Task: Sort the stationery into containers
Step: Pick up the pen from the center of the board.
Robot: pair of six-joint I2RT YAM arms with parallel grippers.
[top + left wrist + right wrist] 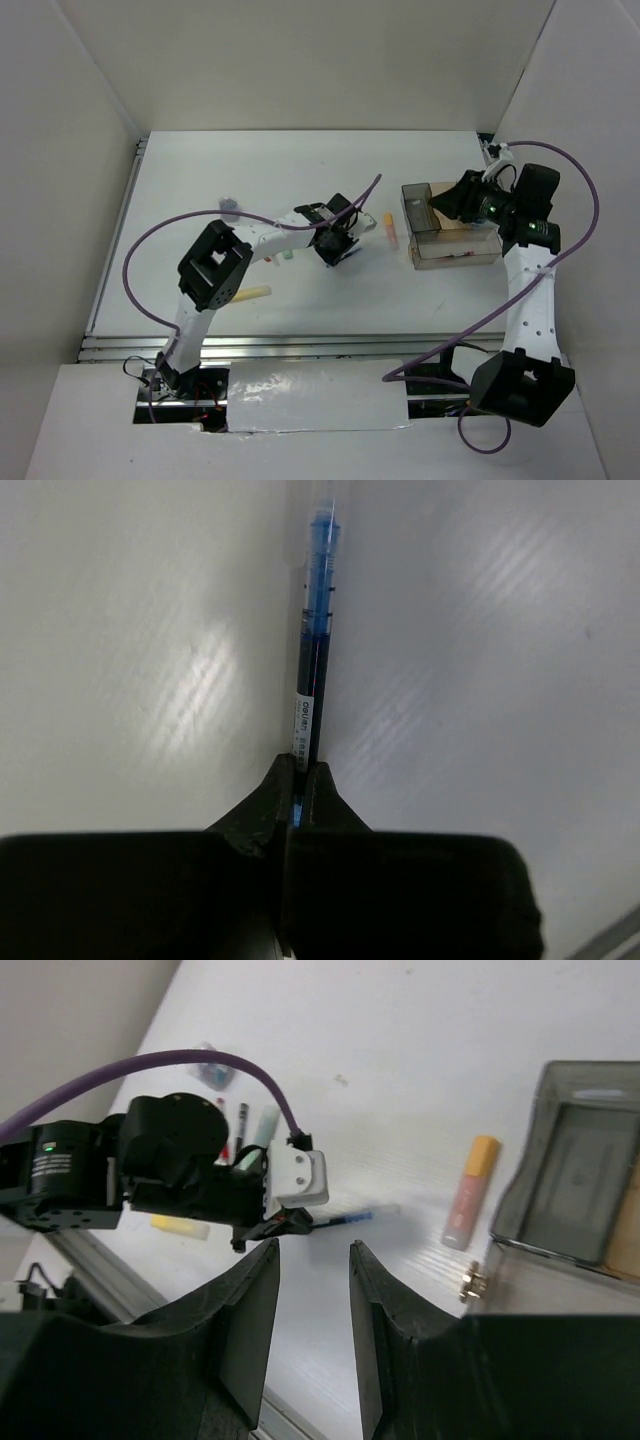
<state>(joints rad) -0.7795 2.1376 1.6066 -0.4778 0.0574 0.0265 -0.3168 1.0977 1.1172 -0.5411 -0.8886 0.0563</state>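
Note:
My left gripper (298,770) is shut on one end of a thin blue pen (315,650), which sticks out ahead of the jaws low over the white table. From the right wrist view the same pen (345,1220) lies level, pointing toward an orange highlighter (470,1192). The clear brownish container (450,240) stands at the right, with red items in its front compartment. My right gripper (312,1248) hovers over the container's left end, open, with nothing between its fingers. In the top view the left gripper (335,245) is mid-table, left of the orange highlighter (389,230).
A yellow highlighter (252,293) lies near the left arm's elbow. A green highlighter (262,1125) and a red pen (222,1145) lie behind the left wrist. A grey-blue tape roll (230,208) sits at the far left. White walls enclose the table.

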